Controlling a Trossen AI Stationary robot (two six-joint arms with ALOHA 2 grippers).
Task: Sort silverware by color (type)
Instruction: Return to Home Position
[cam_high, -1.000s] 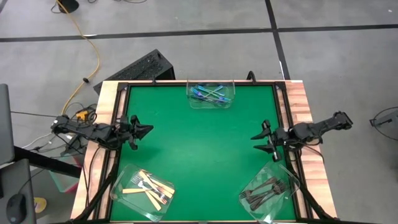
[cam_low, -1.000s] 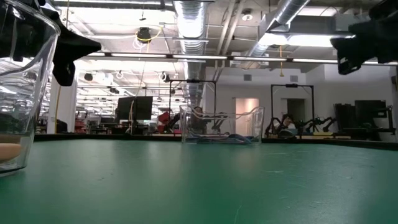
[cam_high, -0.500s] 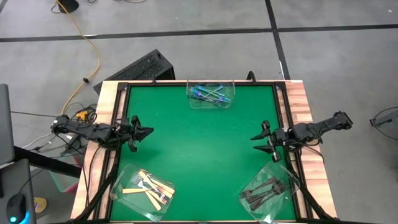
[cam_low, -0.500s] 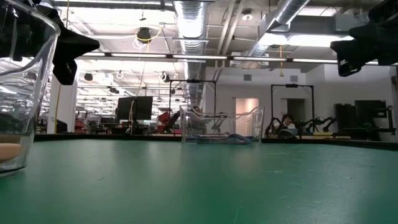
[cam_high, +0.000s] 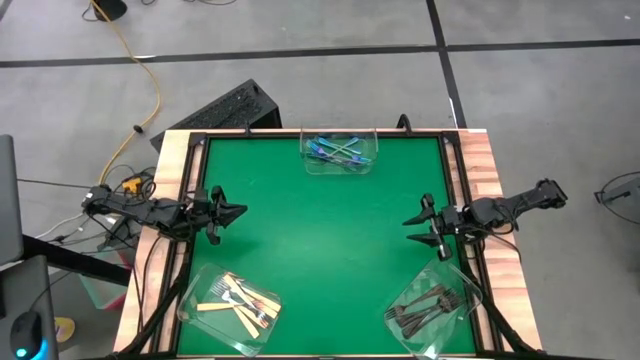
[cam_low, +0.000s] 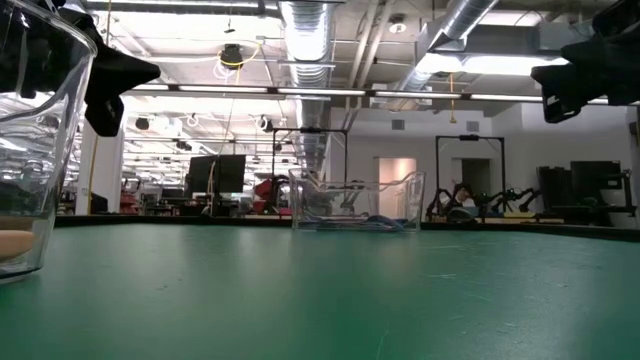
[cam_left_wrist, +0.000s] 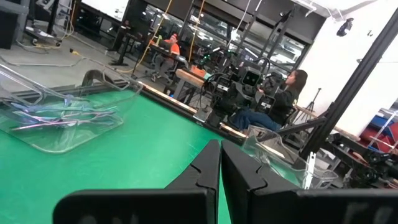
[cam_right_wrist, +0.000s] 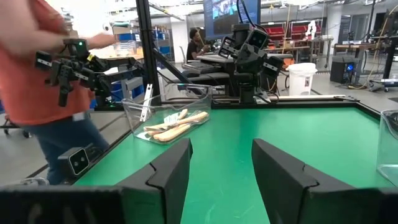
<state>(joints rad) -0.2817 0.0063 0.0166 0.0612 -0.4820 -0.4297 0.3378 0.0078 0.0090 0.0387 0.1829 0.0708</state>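
Observation:
The silverware lies sorted in three clear tubs on the green mat. Blue-handled forks (cam_high: 338, 151) are in the tub at the far edge, tan-handled forks (cam_high: 236, 296) in the near left tub and dark grey forks (cam_high: 428, 306) in the near right tub. My left gripper (cam_high: 241, 210) hangs shut above the mat's left side, pointing level toward the right, with nothing in it (cam_left_wrist: 220, 163). My right gripper (cam_high: 409, 229) hangs open above the right side, pointing level toward the left, its fingers empty (cam_right_wrist: 221, 163).
The mat (cam_high: 320, 250) sits inside a black frame with wooden side strips (cam_high: 488, 170). The near left tub's wall (cam_low: 35, 150) fills the low view's left edge. A person in an orange shirt (cam_right_wrist: 37, 68) stands beyond the table's left side. Cables (cam_high: 130, 60) lie on the floor.

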